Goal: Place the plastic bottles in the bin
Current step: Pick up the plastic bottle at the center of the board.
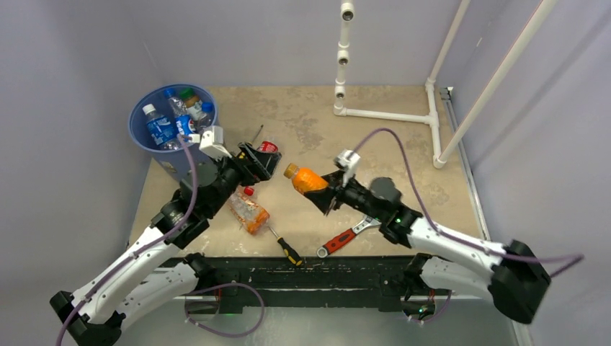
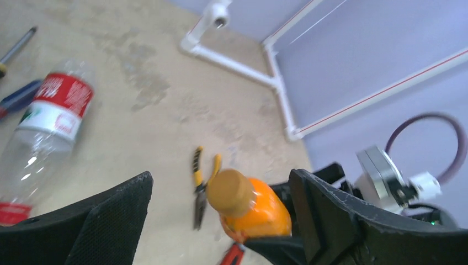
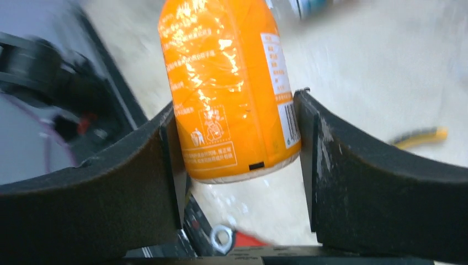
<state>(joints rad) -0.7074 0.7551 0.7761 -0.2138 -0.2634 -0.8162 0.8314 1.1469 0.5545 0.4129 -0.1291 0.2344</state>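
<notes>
My right gripper [image 1: 326, 191] [image 3: 240, 160] is shut on the base end of an orange-labelled plastic bottle [image 1: 308, 179] [image 3: 229, 83], held off the table with its brown cap pointing left. My left gripper [image 1: 268, 164] [image 2: 221, 179] stands open, facing that cap [image 2: 230, 191], with nothing between its fingers. A clear bottle with a red label [image 1: 268, 146] [image 2: 54, 113] lies just beyond the left gripper. A crushed orange bottle [image 1: 250, 211] lies below the left arm. The blue bin [image 1: 167, 164] at the far left holds several bottles.
A black-and-yellow screwdriver [image 1: 286, 247] and a red-handled wrench [image 1: 344, 238] lie near the front edge. Yellow pliers [image 2: 200, 187] lie under the held bottle. Two more screwdrivers [image 2: 16, 47] lie near the bin. A white pipe frame [image 1: 389, 115] stands at the back right.
</notes>
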